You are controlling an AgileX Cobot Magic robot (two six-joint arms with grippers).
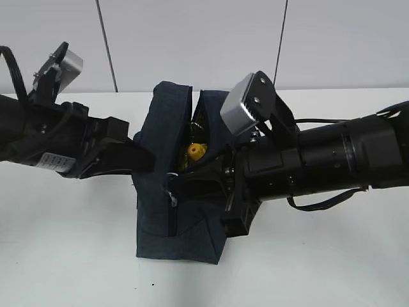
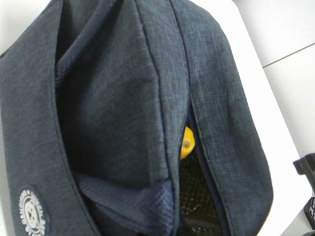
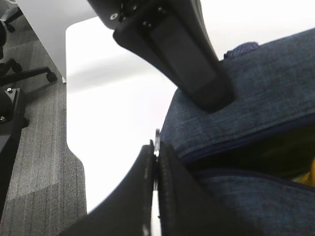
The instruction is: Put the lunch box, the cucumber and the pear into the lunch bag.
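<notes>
The dark navy lunch bag (image 1: 160, 128) stands mid-table with its top zipper partly apart. The yellow pear (image 1: 195, 151) shows through the gap, and the left wrist view also shows the pear (image 2: 187, 142) above black mesh lining. The lunch box and the cucumber are hidden. My right gripper (image 1: 176, 184) reaches in from the right, and its fingers (image 3: 147, 187) are pressed together on the thin metal zipper pull (image 3: 156, 135) at the bag's (image 3: 261, 73) end. My left gripper (image 1: 144, 160) is against the bag's left side, with one finger (image 3: 197, 69) resting on the fabric. Its jaws are out of the left wrist view.
The white table (image 1: 64, 256) spreads around the bag, with a pale wall behind. Past the table's edge, the right wrist view shows grey carpet (image 3: 34, 162) and a chair base (image 3: 29, 73). A round white logo patch (image 2: 33, 212) sits on the bag's side.
</notes>
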